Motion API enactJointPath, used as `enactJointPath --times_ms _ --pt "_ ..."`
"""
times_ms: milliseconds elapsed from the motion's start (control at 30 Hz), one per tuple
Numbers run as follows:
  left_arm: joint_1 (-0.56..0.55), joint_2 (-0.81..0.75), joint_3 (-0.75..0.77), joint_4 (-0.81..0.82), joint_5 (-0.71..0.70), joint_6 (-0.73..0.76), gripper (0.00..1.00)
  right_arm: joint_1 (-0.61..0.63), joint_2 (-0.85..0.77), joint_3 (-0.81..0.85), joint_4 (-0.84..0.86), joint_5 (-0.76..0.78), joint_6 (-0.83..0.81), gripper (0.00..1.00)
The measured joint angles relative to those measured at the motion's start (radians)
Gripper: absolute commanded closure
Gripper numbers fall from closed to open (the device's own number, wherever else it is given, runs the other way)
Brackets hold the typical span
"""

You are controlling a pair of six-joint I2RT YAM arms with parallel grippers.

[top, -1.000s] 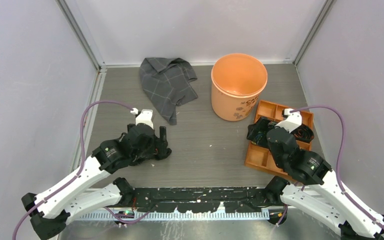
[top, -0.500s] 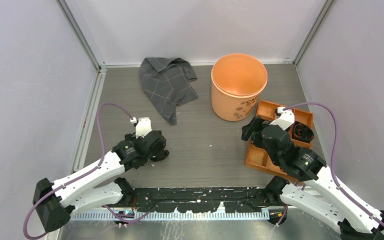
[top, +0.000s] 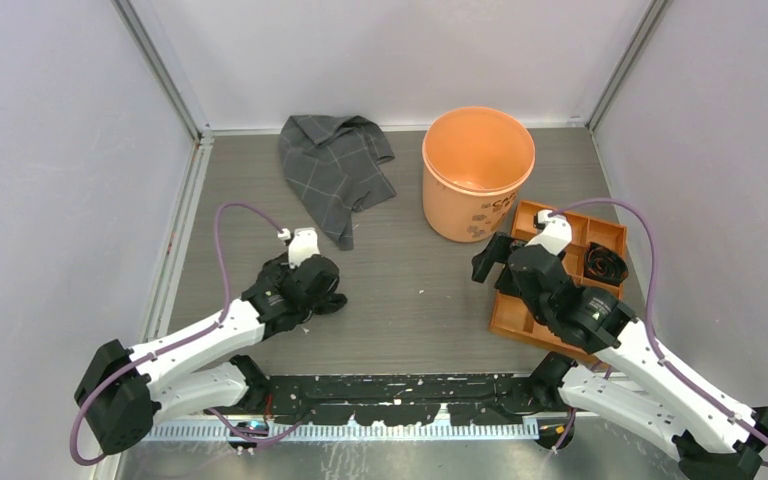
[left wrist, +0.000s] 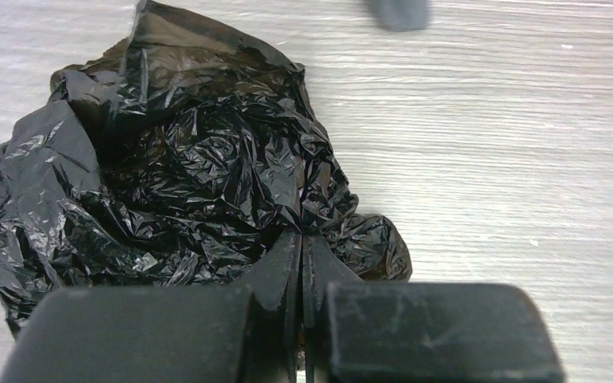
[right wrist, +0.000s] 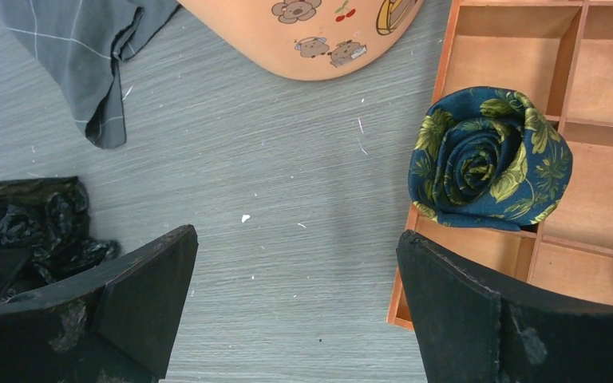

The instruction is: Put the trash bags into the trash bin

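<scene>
Two hands we see: left hand (left wrist: 302, 247) pinching crumpled glossy black plastic bag (left wrist: 183, 167), right hand (right wrist: 294, 267) spread wide near round orange plastic bucket (top: 477, 170).

Grey wood-grain counter (top: 410, 270) carrying four things.
A checked grey cloth (top: 335, 175) lies rumpled near the far edge, left of the middle. A round orange bin (top: 478, 170) stands upright beside it, right of the middle. A flat orange tray (top: 558, 275) with square compartments sits along the right edge, its far corner just beside the bin. A crumpled black bag (left wrist: 183, 183) rests on the left half, toward the near edge. Small white flecks (top: 421, 292) dot the middle.
</scene>
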Motion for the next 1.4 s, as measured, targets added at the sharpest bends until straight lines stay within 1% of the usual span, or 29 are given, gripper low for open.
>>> enactJointPath --times_ms 233,400,533,733,933,1133,1300,1400 --pt "0.000 0.001 -0.002 0.195 0.226 0.070 1.00 0.000 0.031 -0.021 0.026 -0.040 0.003 0.00" --pt "0.000 -0.019 -0.025 0.347 0.441 0.083 1.00 0.000 0.062 -0.057 0.080 -0.104 0.003 0.00" --pt "0.000 -0.020 -0.053 0.480 0.609 0.082 1.00 0.000 0.097 -0.081 0.144 -0.188 0.002 0.01" --pt "0.000 -0.020 -0.113 0.657 0.805 0.066 1.00 0.000 0.112 -0.168 0.293 -0.318 0.007 0.05" --pt "0.000 -0.011 -0.145 0.765 0.904 0.043 1.00 0.000 0.112 -0.278 0.424 -0.393 0.057 0.11" --pt "0.000 0.038 -0.174 0.865 0.975 0.018 1.00 0.000 0.135 -0.368 0.572 -0.423 0.131 0.27" --pt "0.000 0.061 -0.176 0.904 1.023 0.004 1.00 0.000 0.190 -0.381 0.636 -0.426 0.166 0.30" --pt "0.000 0.061 -0.176 0.909 1.047 0.003 1.00 0.000 0.204 -0.381 0.668 -0.415 0.175 0.37"
